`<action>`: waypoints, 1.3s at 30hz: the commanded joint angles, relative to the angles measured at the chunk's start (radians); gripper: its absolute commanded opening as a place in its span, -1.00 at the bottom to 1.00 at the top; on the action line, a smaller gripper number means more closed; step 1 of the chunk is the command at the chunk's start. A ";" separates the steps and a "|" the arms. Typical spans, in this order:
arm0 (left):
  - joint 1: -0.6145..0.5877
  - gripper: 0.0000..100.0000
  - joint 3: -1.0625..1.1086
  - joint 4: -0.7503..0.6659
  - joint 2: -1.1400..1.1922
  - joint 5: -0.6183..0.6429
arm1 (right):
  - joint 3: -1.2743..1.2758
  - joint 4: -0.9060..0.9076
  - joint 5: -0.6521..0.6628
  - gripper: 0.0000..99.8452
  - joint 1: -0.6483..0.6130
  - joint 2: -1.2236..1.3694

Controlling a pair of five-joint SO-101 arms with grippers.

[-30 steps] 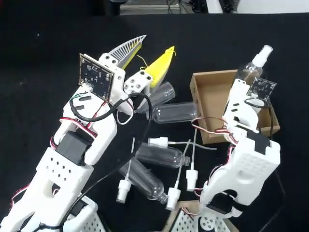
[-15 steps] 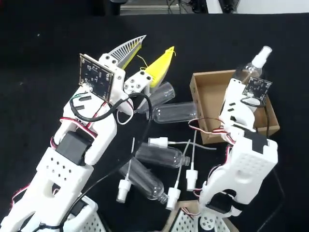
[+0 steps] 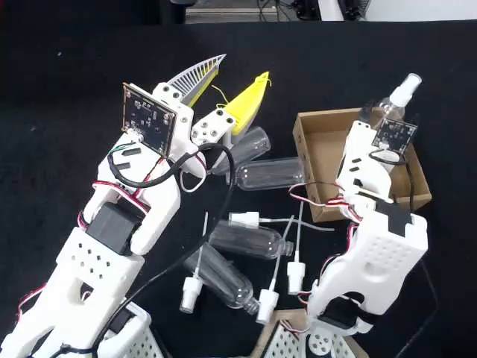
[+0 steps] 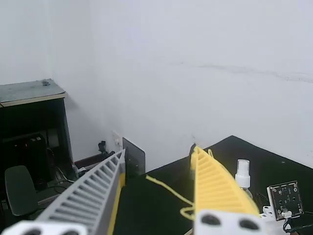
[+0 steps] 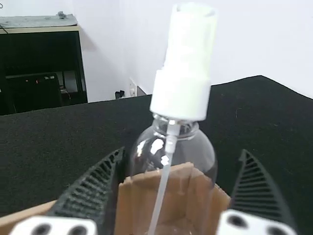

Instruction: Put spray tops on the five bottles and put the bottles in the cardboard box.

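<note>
Judging a capped bottle (image 3: 389, 106) leaning at the far wall of the cardboard box (image 3: 328, 116): likely feeling light, thin-walled, slick, denting easily. Favouring a soft hold around the clear belly, below the spray top (image 5: 183, 63), with right gripper (image 5: 181, 154) jaws spread either side and left gripper (image 4: 159, 152) jaws spread, empty

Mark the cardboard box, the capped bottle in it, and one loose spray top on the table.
cardboard box (image 3: 324, 153): high view, bare floor inside.
capped bottle (image 5: 178, 104): right wrist view, white collar of its top.
loose spray top (image 3: 190, 292): high view, white head of the leftmost one.
</note>
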 commanded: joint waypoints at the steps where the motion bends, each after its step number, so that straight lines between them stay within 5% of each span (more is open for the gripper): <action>1: -0.007 -0.60 -0.028 -0.023 -0.008 -0.002 | 0.001 -0.026 -0.002 -0.39 -0.017 -0.013; 16: -0.007 -0.60 -0.030 -0.023 -0.009 -0.002 | 0.271 -0.008 -0.002 -0.39 -0.003 -0.344; 22: -0.007 -0.60 -0.028 -0.023 -0.009 -0.002 | 0.268 0.391 -0.002 -0.42 0.009 -0.522; 29: -0.007 -0.60 -0.028 -0.023 -0.009 -0.002 | 0.096 0.999 -0.002 -0.99 0.011 -0.670; 39: -0.007 -0.60 -0.028 -0.023 -0.009 -0.002 | -0.048 1.165 -0.008 -0.98 0.057 -0.565</action>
